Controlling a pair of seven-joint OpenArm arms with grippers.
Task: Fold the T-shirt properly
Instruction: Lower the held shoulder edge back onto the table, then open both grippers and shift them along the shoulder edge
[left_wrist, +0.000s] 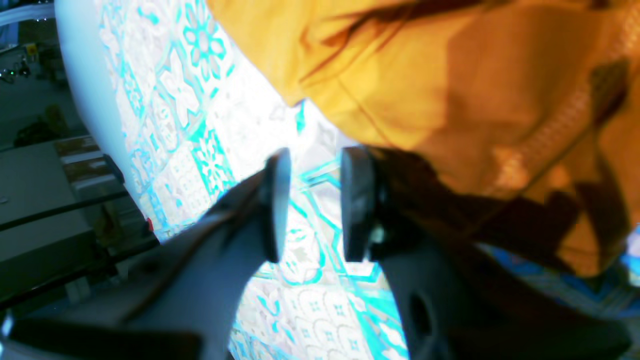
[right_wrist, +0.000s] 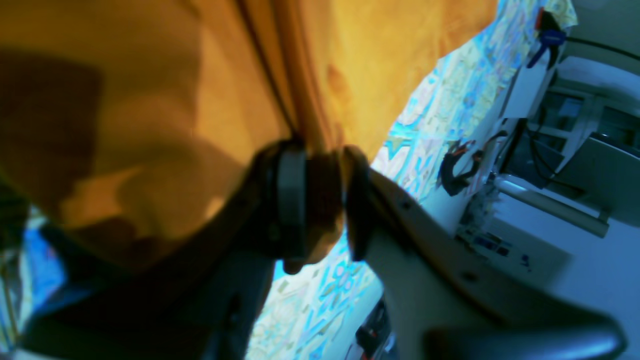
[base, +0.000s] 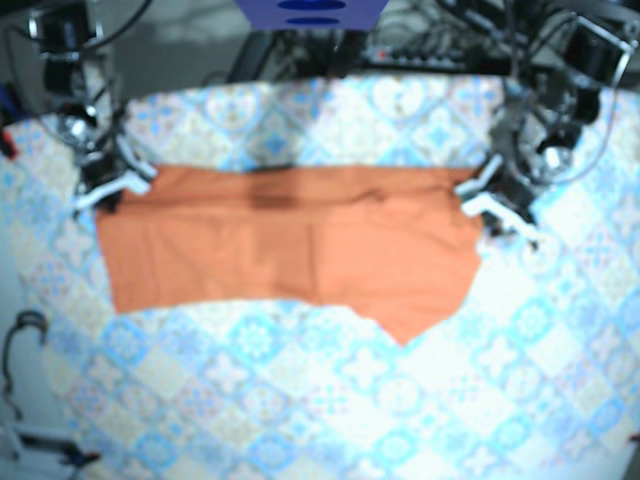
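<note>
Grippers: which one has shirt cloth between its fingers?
The right gripper: the orange shirt is between its open jaws. The left gripper is open, only tablecloth showing in its gap.

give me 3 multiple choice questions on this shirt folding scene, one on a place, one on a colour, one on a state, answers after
1. In the base view, where on the T-shirt is the right gripper?
A) its upper left corner
B) its lower pointed flap
C) its middle

2. What colour is the T-shirt?
A) blue
B) white
C) orange

3. How does the left gripper stand?
A) shut on the shirt
B) open
C) out of view

Answers:
1 A: the base view shows it at the shirt's upper left corner.
2 C: the cloth is orange against the blue-patterned tablecloth.
3 B: in the left wrist view the tablecloth shows through the gap between its jaws, with the shirt off to one side.
</note>
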